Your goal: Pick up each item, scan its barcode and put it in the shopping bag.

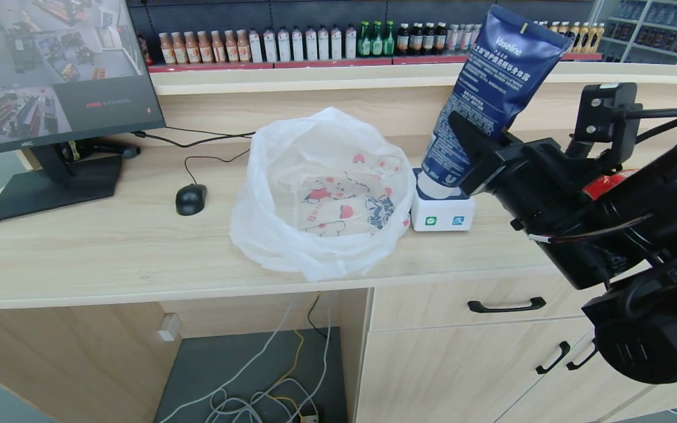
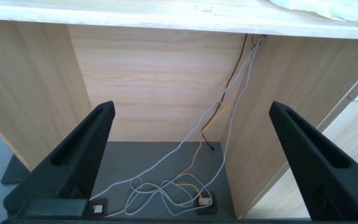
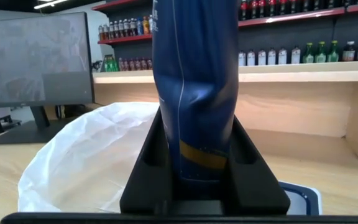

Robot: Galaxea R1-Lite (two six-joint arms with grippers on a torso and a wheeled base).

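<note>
A dark blue tube [image 1: 494,88] with white print stands cap-down, held by my right gripper [image 1: 471,147], which is shut on its lower part. The tube's white cap hangs just over the white scanner box [image 1: 443,216] on the counter. In the right wrist view the blue tube [image 3: 194,93] rises between my two black fingers [image 3: 148,162], squeezed in at the middle. The white plastic shopping bag [image 1: 321,194] lies open on the counter just left of the scanner. My left gripper [image 2: 191,162] is held open in front of the counter, facing the knee space and its cables.
A monitor [image 1: 50,64] on its stand and a black mouse [image 1: 191,199] sit on the counter's left part. Behind the counter runs a raised ledge and a shelf of bottles [image 1: 315,42]. Drawers with black handles [image 1: 506,306] are under the counter at the right.
</note>
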